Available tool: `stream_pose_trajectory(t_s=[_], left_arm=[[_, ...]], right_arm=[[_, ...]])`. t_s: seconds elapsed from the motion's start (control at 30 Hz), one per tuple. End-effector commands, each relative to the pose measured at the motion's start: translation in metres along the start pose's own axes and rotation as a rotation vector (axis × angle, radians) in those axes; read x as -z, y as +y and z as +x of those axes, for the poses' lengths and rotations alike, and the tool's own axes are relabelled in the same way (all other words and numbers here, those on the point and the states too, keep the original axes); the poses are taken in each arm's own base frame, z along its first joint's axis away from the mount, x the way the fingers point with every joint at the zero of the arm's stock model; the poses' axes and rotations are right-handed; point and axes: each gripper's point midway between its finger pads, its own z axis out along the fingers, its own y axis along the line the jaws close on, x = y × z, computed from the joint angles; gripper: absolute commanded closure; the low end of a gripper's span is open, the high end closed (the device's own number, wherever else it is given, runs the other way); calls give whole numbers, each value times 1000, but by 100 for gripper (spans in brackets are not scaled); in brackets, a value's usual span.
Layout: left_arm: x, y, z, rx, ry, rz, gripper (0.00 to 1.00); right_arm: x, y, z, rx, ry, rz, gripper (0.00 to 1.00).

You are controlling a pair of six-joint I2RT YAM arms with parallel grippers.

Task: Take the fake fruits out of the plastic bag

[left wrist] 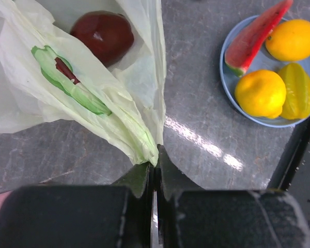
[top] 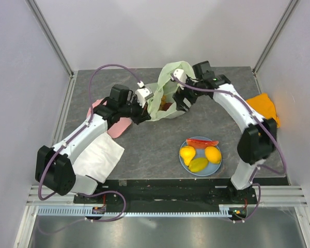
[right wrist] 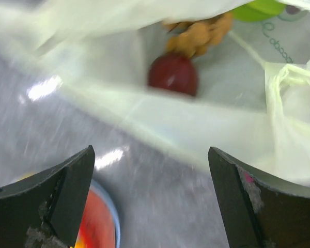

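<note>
The plastic bag [top: 164, 98] lies open at the table's middle back. My left gripper [top: 142, 114] is shut on the bag's left edge [left wrist: 144, 144], its fingertips [left wrist: 156, 155] pinching the folded film. Inside the bag lie a dark red fruit [left wrist: 104, 35] [right wrist: 173, 74], a knobbly brown one [right wrist: 199, 32] and a green one [right wrist: 256, 9]. My right gripper [top: 182, 103] hangs open just in front of the bag's mouth, with nothing between its fingertips [right wrist: 150, 165]. On the light-blue plate [top: 218, 164] rest a watermelon slice [top: 201, 142], a yellow lemon [top: 187, 153], an orange fruit [top: 213, 154] and a yellow-green starfruit [top: 198, 165].
A white folded cloth [top: 101, 157] lies under the left arm, with a pink cloth [top: 121, 126] beside it. An orange cloth [top: 266, 106] sits at the table's right edge. The plate's rim [right wrist: 115, 227] shows just below my right gripper.
</note>
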Motion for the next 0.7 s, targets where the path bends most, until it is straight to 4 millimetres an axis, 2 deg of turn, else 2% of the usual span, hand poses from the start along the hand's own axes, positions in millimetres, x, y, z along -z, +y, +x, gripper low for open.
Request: stream_pose_trajectory(t_s=[0.0,0.03,0.07,0.1,0.17,0.2,0.23,0.27,0.3,0.33,0.37,0.4,0.43,0.53,0.6,0.67], left_arm=[[12,-19,10,3,12,68,98],[14,-20,11,-1,16,70,98],[15,-20,13,-18,20,68,98],[17,-21,18,-19,38,68,98],[22,-19,22,-64,48,51,98],[23,-19,26,-72,60,45,98],[26,-16,27,-82,62,29,99],[29,-13,26,-109,58,13,98],[31,-11,28,-112,65,6,98],[32,-10,29,-117,70,6,98],[33,-8,28,-132,68,1,98],[32,-8,29,-135,70,4,98],[31,-8,27,-137,68,6,98],[27,-13,19,-117,49,47,98],[23,-16,15,-107,45,78,98],[22,-19,14,-107,43,106,98]], right_arm=[[-75,-69,-44,-259,-195,144,4],[-79,-85,-56,-273,-217,177,7],[-90,-95,-52,-301,-201,200,8],[-113,-103,-33,-312,-147,221,10],[-123,-117,-9,-305,-67,300,12],[-120,-126,7,-309,-22,360,13],[-120,-122,27,-326,24,357,14],[-109,-128,43,-351,43,379,15],[-88,-131,43,-368,36,418,16],[-83,-122,65,-401,77,412,17],[-69,-120,80,-429,103,423,18],[-46,-115,75,-424,86,443,18],[-42,-101,97,-418,145,428,18],[-14,-68,131,-426,261,413,18],[-2,-53,140,-428,278,393,18],[2,-44,137,-423,260,363,18]])
